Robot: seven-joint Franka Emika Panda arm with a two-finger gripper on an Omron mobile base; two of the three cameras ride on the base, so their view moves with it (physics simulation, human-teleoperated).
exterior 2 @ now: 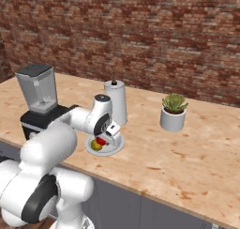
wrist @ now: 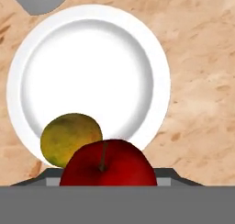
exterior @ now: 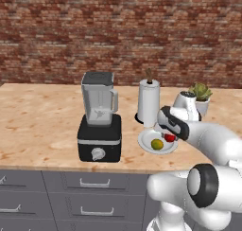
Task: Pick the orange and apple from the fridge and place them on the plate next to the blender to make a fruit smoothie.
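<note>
Gripper (exterior 2: 104,140) clamped on apple (wrist: 109,164) above plate (wrist: 151,58) (orange (wrist: 69,138) on it), no legible writing.

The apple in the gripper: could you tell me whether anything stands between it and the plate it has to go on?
Nothing visible blocks it. The apple hangs in the gripper above the plate; the orange lies on the plate's near edge beside it, and the rest is bare.

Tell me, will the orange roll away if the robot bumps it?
Probably a little. The orange is round, so a nudge would likely start it rolling. It sits near the edge of the shallow plate, whose low rim might not stop it. The apple is close beside it.
</note>
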